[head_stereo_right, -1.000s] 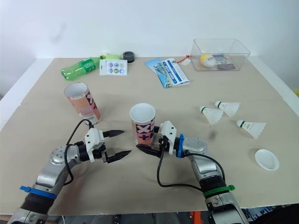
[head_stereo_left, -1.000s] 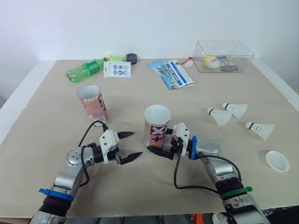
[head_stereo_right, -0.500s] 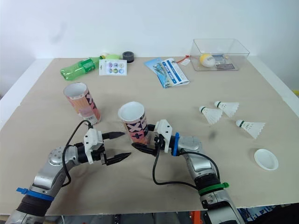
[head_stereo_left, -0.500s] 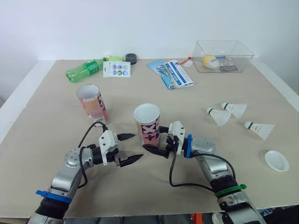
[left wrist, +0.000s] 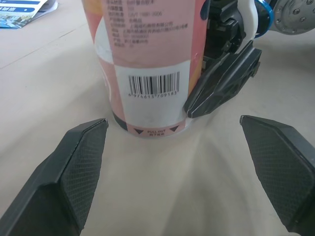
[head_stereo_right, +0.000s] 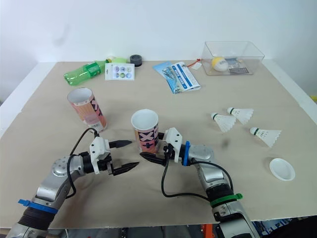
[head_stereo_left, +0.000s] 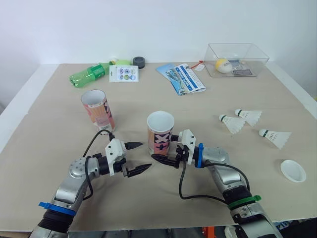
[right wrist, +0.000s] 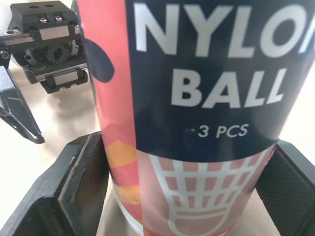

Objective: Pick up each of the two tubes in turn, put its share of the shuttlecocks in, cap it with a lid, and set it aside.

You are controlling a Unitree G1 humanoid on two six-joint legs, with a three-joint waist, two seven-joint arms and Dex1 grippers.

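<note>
A pink and navy tube (head_stereo_left: 159, 134) stands upright and open-topped on the table's middle, and my right gripper (head_stereo_left: 162, 152) is shut on its lower part. The right wrist view shows the tube (right wrist: 197, 98) wedged between both fingers (right wrist: 83, 172). My left gripper (head_stereo_left: 143, 155) is open just left of the tube, apart from it, with nothing in it. The second tube (head_stereo_left: 99, 110) stands at the left. Three shuttlecocks (head_stereo_left: 233, 123) (head_stereo_left: 249, 116) (head_stereo_left: 275, 137) lie at the right. A white lid (head_stereo_left: 293, 171) rests near the right front edge.
Along the back lie a green bottle (head_stereo_left: 89, 74), a sticker card (head_stereo_left: 124, 73), a black roll (head_stereo_left: 139, 61), a blue brochure (head_stereo_left: 182, 78) and a clear box (head_stereo_left: 237, 59) holding a yellow ball. Bare tabletop (head_stereo_left: 59, 134) stretches at the left.
My right gripper carried the tube leftward, tilting it half a second ago. It now stands upright, slightly back to the right. The left gripper has barely moved.
</note>
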